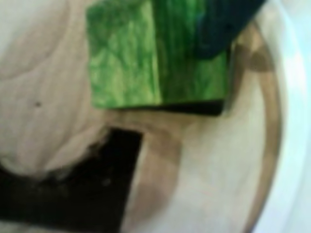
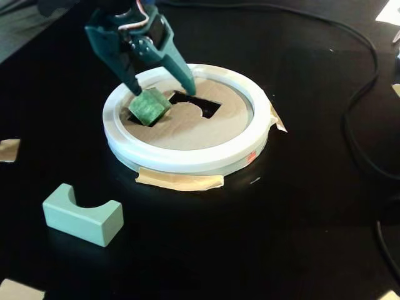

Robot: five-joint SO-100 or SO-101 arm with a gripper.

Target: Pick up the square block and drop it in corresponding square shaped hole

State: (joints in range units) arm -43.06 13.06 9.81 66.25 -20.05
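The square block (image 2: 150, 106), a dark green streaky cube, lies tilted over the square shaped hole (image 2: 135, 118) at the left of the tan cardboard disc (image 2: 187, 131). Only a dark sliver of the hole shows beside it. My teal gripper (image 2: 162, 89) stands open just above. Its left fingertip is at the block's top edge and its right fingertip is well apart, over the arch cutout. In the wrist view the block (image 1: 146, 53) fills the top centre, with one dark finger (image 1: 228, 24) against its right side and a thin dark gap under it.
The white ring rim (image 2: 187, 159) is taped to the black table. The arch-notched cutout (image 2: 199, 104) opens right of the block; a dark cutout (image 1: 87, 189) shows in the wrist view. A pale mint arch block (image 2: 82, 215) lies front left. Black cables (image 2: 359, 106) run on the right.
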